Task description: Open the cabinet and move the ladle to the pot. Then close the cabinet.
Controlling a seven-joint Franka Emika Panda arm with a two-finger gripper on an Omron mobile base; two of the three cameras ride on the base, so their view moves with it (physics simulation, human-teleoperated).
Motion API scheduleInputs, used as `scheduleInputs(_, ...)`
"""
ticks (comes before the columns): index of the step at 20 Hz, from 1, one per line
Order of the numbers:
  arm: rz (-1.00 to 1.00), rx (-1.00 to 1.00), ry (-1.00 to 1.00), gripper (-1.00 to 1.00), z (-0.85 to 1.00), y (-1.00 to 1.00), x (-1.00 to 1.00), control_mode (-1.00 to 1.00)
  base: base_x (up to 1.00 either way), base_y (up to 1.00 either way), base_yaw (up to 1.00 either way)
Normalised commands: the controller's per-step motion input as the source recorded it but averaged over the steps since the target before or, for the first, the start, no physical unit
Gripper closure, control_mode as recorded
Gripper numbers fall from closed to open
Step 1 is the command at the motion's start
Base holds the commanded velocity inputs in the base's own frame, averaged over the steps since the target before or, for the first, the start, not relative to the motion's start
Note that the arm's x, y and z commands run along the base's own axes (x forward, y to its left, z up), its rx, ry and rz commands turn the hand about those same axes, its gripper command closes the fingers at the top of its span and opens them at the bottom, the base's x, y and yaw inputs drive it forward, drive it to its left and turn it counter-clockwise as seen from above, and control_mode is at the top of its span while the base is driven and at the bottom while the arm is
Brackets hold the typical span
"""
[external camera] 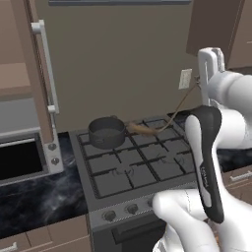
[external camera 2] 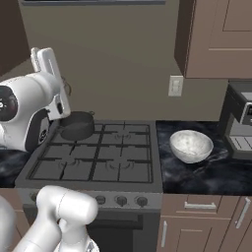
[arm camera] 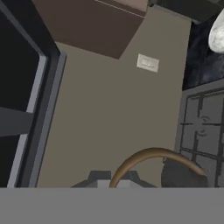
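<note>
My gripper (external camera: 201,82) is shut on the top end of the ladle's thin curved handle, up above the right side of the stove. The brown ladle (external camera: 142,129) hangs slanting down to the left, its oval bowl low over the back grate, just right of the pot (external camera: 106,132). The dark round pot sits on the back-left burner and also appears as the pot (external camera 2: 77,126). In the hand view the ladle (arm camera: 151,154) arcs from my gripper (arm camera: 111,183) toward the pot (arm camera: 179,177). The cabinet (external camera: 35,74) door stands open at the left, with its long silver handle (external camera: 45,64).
A microwave (external camera: 22,157) sits under the open cabinet. On the dark counter right of the stove (external camera 2: 98,157) are a white bowl (external camera 2: 191,145) and a coffee machine (external camera 2: 241,123). Another wall cabinet (external camera 2: 216,39) hangs at the upper right, with an outlet (external camera 2: 175,85) on the wall.
</note>
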Motion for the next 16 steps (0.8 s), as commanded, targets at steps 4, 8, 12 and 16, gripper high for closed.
scheduleInputs(4,-0.21,0.00,0.00,1.00,-0.18,-0.35,0.38,-1.00,0.00,0.00,0.00)
scheduleInputs(8,-0.16,0.00,0.00,1.00,-0.18,-0.19,0.43,-1.00,0.00,0.00,0.00)
scheduleInputs(12,-0.13,0.00,0.00,1.00,-0.22,-0.03,0.38,-1.00,0.00,0.00,0.00)
scheduleInputs(16,-0.10,0.00,0.00,1.00,-0.16,0.00,0.40,-1.00,0.00,0.00,0.00)
